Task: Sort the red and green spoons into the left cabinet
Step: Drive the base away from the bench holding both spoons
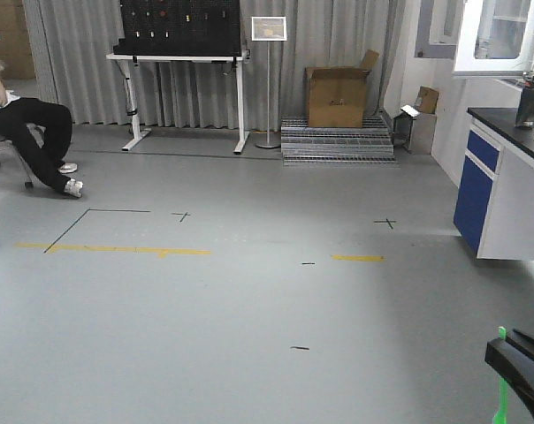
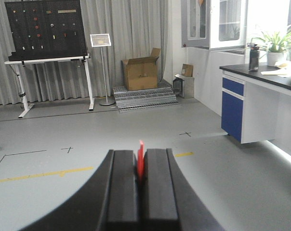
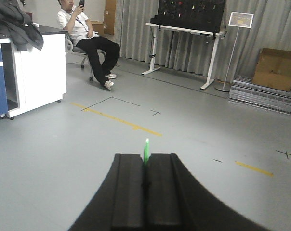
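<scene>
My left gripper [image 2: 140,153] is shut on the red spoon [image 2: 140,160]; only a short red end sticks out between the black fingers. My right gripper [image 3: 146,155] is shut on the green spoon [image 3: 146,149]; a short green tip shows past the fingers. In the front view the right gripper [image 1: 514,358] shows at the bottom right corner with the green spoon [image 1: 503,397] hanging below it. The left cabinet is in view at the left of the right wrist view. Both grippers are held above a bare grey floor.
A blue and white lab counter [image 1: 506,190] stands at the right. A white-legged table with a black pegboard [image 1: 180,62], a sign stand [image 1: 268,79] and a cardboard box [image 1: 338,95] stand at the back. A seated person [image 1: 28,128] is at the left.
</scene>
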